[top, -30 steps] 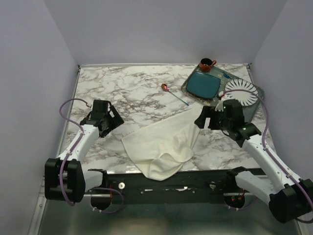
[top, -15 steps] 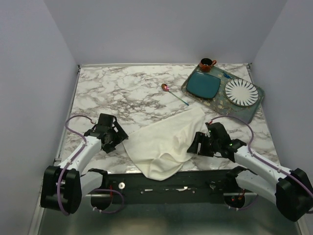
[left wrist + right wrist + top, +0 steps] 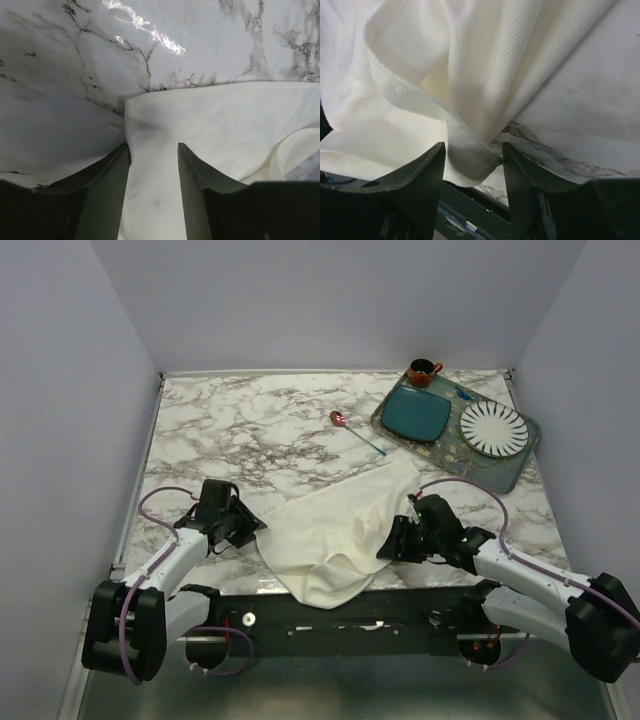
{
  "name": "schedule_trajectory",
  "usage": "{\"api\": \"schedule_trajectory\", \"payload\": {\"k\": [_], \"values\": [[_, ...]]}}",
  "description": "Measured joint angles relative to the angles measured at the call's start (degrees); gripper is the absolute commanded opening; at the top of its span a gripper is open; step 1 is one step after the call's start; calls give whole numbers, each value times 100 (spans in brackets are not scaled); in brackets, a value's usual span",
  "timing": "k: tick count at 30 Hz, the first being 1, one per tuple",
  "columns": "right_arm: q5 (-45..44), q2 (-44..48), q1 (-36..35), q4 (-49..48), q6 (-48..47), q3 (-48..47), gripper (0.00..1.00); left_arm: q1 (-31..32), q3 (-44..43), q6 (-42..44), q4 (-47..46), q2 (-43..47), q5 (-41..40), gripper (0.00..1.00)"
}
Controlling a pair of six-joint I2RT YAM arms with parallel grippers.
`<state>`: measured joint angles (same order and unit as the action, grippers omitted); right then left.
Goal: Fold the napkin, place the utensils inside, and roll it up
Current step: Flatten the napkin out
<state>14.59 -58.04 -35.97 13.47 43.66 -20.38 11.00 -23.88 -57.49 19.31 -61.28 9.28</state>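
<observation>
The left gripper (image 3: 152,150) is open, its jaws astride the left corner of the napkin (image 3: 330,525). The right gripper (image 3: 473,150), likewise parted, brackets a drooping fold at the cloth's right edge, perhaps touching it. The rumpled napkin overhangs the near edge of the marble table (image 3: 250,420). The spoon (image 3: 356,433) lies well beyond it.

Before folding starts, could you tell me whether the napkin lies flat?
Not flat: the napkin is rumpled, its near end hanging off the table.

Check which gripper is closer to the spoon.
Right. The right gripper is at the napkin's right edge, on the spoon's near side; the left gripper is at its left edge, farther off.
</observation>
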Motion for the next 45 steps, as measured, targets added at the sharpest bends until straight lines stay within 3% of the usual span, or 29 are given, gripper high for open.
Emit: {"api": "schedule_trajectory", "payload": {"k": [2,5,6,7,10,13,16,30,32,40,45], "values": [[-35,90,-9,55,4,0,37,0,81,-70,-87,28,44,28],[-201,374,-9,251,-28,-2,34,0,184,-107,-98,96,26,13],[-238,420,-9,289,-42,-7,33,0,195,-105,-81,103,20,2],[-306,476,-9,389,-79,-33,27,0,188,-94,-63,114,-13,0],[-463,494,-9,688,-186,-192,18,-46,4,-11,26,120,-122,0],[-579,514,-9,927,-332,-356,22,-144,-380,122,46,120,-260,0],[-695,511,-9,1209,-551,-590,1,-422,-907,352,118,109,-378,0],[-721,-343,-9,1596,-1309,-2288,1,-2031,-2951,1298,682,286,-2312,0],[-745,-304,-9,1620,-1338,-2238,0,-2059,-3182,1460,636,-111,-2304,0],[-857,-262,-9,1510,-1320,-1759,1,-2017,-5174,2186,741,-3425,-1611,0],[-942,205,-9,1458,-999,-1231,1,-1692,-6404,2426,994,-4551,-1147,0]]}}
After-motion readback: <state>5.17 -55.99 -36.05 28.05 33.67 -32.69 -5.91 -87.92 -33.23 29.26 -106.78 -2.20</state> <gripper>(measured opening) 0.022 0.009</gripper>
